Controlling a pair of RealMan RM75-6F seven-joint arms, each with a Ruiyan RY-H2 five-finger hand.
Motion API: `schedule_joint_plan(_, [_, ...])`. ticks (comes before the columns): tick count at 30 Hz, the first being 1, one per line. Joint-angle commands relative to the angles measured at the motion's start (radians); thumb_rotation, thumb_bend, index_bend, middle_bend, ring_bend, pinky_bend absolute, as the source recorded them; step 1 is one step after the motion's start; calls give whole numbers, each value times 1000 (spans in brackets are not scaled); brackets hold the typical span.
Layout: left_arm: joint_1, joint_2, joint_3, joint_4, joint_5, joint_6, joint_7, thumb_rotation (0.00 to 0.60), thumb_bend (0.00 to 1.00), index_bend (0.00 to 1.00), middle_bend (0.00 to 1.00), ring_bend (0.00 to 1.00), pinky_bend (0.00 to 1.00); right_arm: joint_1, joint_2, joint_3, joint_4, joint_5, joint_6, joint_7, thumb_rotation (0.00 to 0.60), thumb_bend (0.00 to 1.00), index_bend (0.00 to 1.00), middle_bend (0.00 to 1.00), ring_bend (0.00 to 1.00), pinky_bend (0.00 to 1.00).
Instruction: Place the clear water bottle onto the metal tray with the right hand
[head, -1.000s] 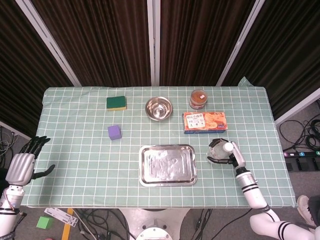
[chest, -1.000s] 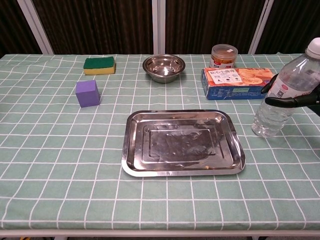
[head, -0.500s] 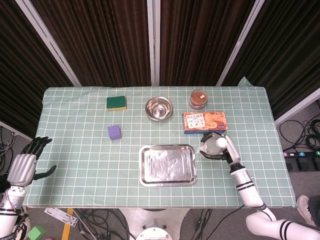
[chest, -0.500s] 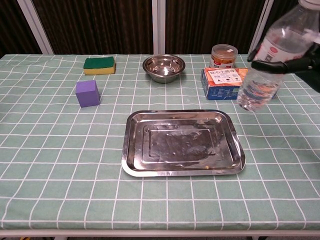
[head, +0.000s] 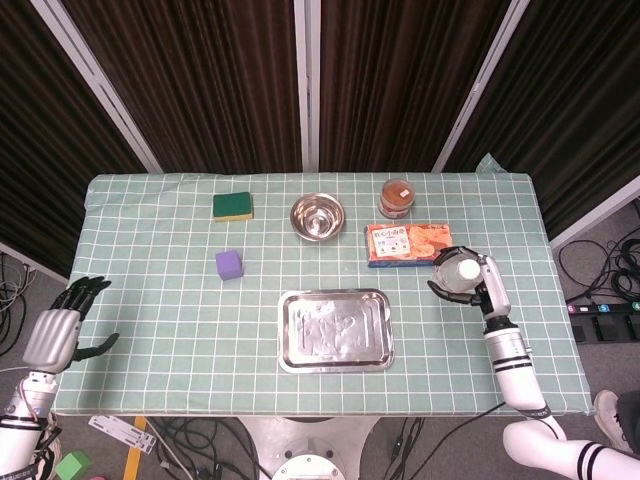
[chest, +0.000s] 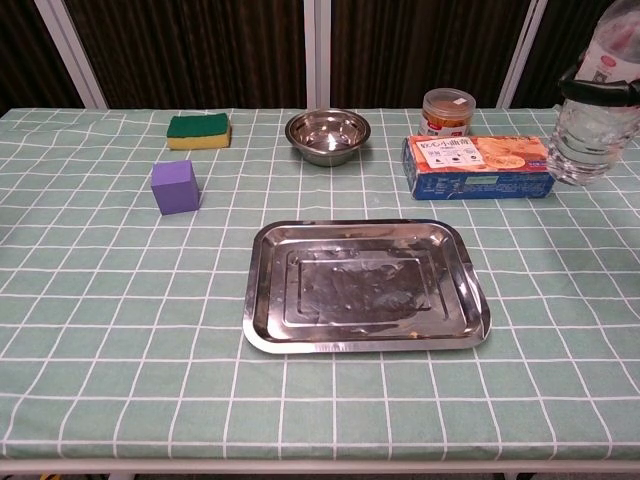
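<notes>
From the head view: a clear water bottle (head: 458, 276) carried above the cloth by the right hand (head: 481, 285), fingers wrapped round the body, white cap turned toward the camera, so roughly upright and seen nearly from the top. Held to the right of the biscuit box (head: 408, 244) and well right of the metal tray (head: 335, 329), which lies bare near the front edge of the table (head: 150, 300), apparently left free as the landing spot. Off to the far left, beyond the table edge, the left hand (head: 60, 334), fingers loosely spread and holding nothing, seemingly parked clear of the work. Along the back, a green sponge (head: 233, 206), a steel bowl (head: 317, 216) and a jar (head: 397, 197); a purple cube (head: 229, 264) nearer the middle left; none close enough to the tray to hinder a placement. From the chest view: the bottle (chest: 593, 130) at the upper right corner, base hanging above the cloth just beyond the box's (chest: 476, 166) right end, dark fingers (chest: 598, 95) banded across its upper body below the label, grip firm as far as can be told. Upper part cut off by the frame, so no telling here how the thumb lies. Tray (chest: 365, 345) low and centre, empty, well apart from the bottle. By this reading, lifted but not yet brought over the tray; a leftward, forward carry and a level set-down likely needed.
</notes>
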Motion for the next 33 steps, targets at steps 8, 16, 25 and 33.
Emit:
schedule_joint_plan(8, [-4,3,-11,-10,-9,1,6,558,258,185,207,110,193,26,-34,12,-33,-44,30,-46,600,126,591,468,274,307])
schedule_joint_plan(16, [-5,-1,-4,-9,0,2,8,554,258,185,207,110,193,38,19,26,-99,-86,20,-11,600,142,591,469,281,316])
schedule_joint_plan(25, [4,11,-7,-16,-12,10,1,555,257,185,207,110,193,39,-29,-17,-48,-66,6,-18,600,144,591,471,287,325])
schedule_joint_plan(33, [8,14,-5,-18,-8,15,1,556,258,185,207,110,193,55,-88,-37,15,-94,-22,25,600,152,591,472,286,325])
